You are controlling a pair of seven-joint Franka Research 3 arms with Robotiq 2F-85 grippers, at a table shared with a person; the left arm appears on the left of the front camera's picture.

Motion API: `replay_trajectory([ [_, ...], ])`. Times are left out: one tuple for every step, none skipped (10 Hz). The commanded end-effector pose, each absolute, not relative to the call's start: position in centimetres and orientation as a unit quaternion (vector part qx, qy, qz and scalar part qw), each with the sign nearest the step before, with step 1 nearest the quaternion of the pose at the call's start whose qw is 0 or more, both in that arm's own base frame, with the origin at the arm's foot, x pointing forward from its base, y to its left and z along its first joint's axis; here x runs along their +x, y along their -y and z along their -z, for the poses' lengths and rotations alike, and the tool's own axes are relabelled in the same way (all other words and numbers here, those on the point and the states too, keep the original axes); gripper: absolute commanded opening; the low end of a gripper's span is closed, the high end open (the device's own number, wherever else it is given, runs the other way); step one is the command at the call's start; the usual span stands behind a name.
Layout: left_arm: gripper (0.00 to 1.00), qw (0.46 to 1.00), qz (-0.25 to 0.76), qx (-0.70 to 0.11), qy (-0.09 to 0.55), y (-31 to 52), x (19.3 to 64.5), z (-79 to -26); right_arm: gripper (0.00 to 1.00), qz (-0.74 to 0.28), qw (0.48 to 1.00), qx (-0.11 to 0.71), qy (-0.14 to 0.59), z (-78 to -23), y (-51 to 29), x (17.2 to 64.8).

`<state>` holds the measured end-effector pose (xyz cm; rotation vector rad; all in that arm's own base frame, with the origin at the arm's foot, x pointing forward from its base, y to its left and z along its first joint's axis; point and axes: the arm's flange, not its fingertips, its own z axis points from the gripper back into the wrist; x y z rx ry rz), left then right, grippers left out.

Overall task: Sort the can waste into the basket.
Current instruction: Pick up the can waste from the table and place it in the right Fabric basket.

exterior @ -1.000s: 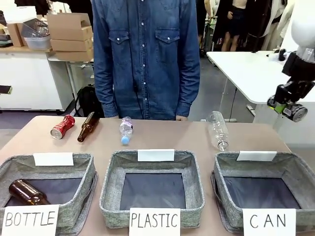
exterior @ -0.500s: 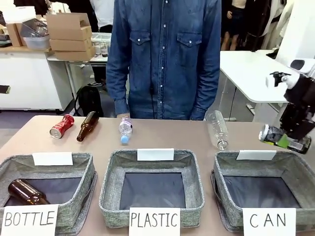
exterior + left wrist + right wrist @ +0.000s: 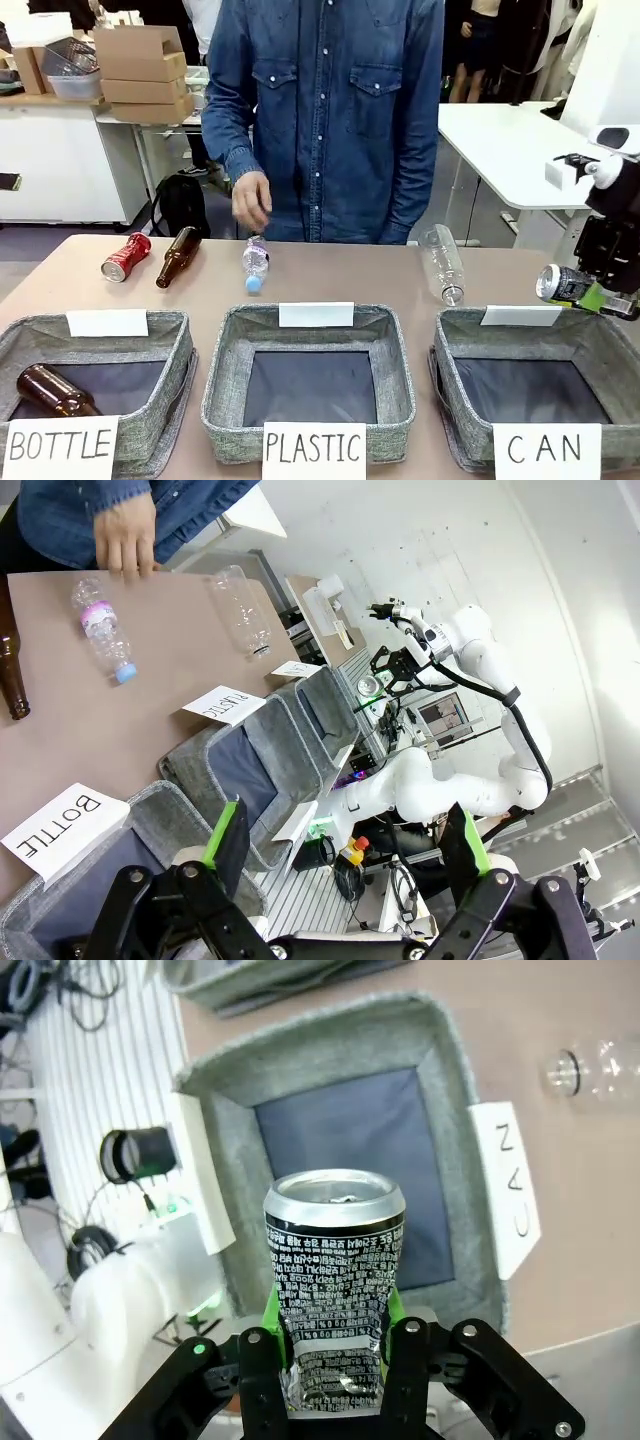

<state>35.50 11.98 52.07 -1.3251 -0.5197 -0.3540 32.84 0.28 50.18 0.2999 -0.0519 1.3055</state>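
My right gripper (image 3: 592,296) is shut on the dark can (image 3: 564,284), which lies sideways just above the back right rim of the CAN basket (image 3: 602,340). In the right wrist view the can (image 3: 334,1260) sits pinched between the green pads of my right gripper (image 3: 334,1332), over the basket's dark bottom (image 3: 345,1150). The red can (image 3: 127,257) lies at the table's far left beside a brown bottle (image 3: 178,257). My left gripper (image 3: 345,845) stands open with nothing in it, above the basket row.
The PLASTIC basket (image 3: 308,425) stands in the middle and the BOTTLE basket (image 3: 170,400), with a brown bottle (image 3: 55,390) inside, at left. A small plastic bottle (image 3: 256,265) and a large clear bottle (image 3: 443,263) lie behind them. A person's hand (image 3: 250,203) hovers over the small bottle.
My right gripper has come down with the dark can to the CAN basket's back rim. The person has shifted and brought a hand toward the small plastic bottle.
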Motion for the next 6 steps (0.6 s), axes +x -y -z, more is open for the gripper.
replay_trajectory([
  [1.0, 0.74, 0.173, -0.604, 0.239, -12.02, 35.42, -52.23, 0.0, -0.607, 0.782, 0.139, 0.029, -50.47, 0.08, 33.55],
  [1.0, 0.74, 0.173, -0.604, 0.239, -12.02, 35.42, -52.23, 0.74, -0.603, 0.784, 0.145, 0.03, -50.47, 0.12, 33.64],
  [1.0, 0.74, 0.173, -0.604, 0.239, -12.02, 35.42, -52.23, 0.78, -0.602, 0.785, 0.146, 0.034, -50.41, 0.22, 33.7],
  [1.0, 0.74, 0.173, -0.604, 0.239, -12.02, 35.42, -52.23, 1.0, -0.599, 0.787, 0.141, 0.036, -50.4, 0.26, 33.71],
  [1.0, 0.74, 0.173, -0.604, 0.239, -12.02, 35.42, -52.23, 0.85, -0.597, 0.789, 0.143, 0.036, -50.39, 0.32, 33.83],
  [1.0, 0.74, 0.173, -0.604, 0.239, -12.02, 35.42, -52.23, 1.0, -0.596, 0.789, 0.144, 0.036, -50.39, 0.31, 33.94],
])
